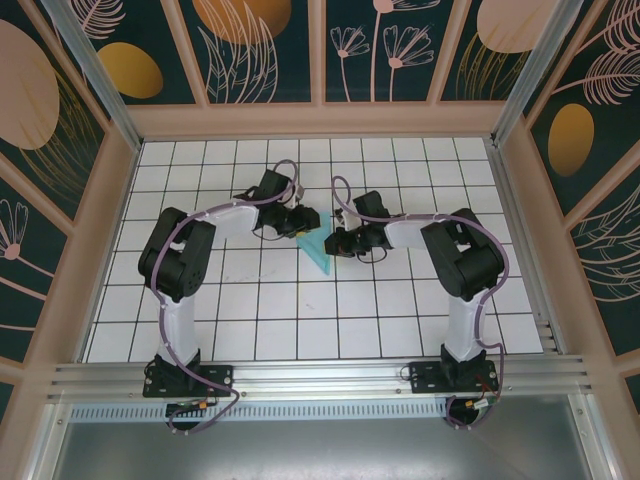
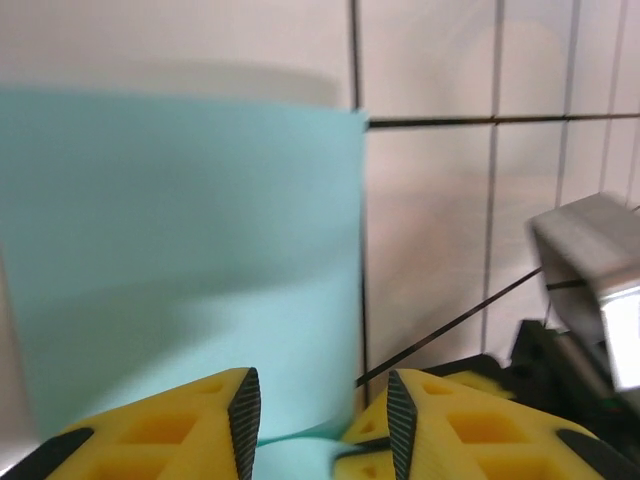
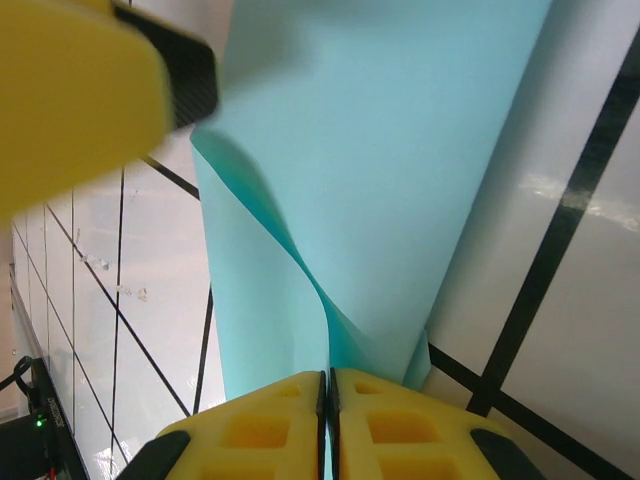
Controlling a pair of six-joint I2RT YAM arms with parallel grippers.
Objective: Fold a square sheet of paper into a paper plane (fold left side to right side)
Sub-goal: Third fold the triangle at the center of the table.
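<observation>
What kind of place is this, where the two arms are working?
Probably a robot test booth in a lab, not a home: a white grid-tiled table, patterned wall panels closing it in, and a left arm and right arm bolted to a metal rail, handling a turquoise sheet of paper.

The square sheet of paper (image 3: 380, 150) is thin, smooth turquoise paper with a matt face. The right gripper (image 3: 328, 388) has fingers (image 3: 250, 435) of matt yellow plastic. The left gripper (image 2: 323, 400) carries black pads (image 2: 245, 415) that look finely ribbed, perhaps rubber. The white table (image 3: 590, 330) is glossy. The near rail (image 1: 320, 378) is brushed metal.
</observation>
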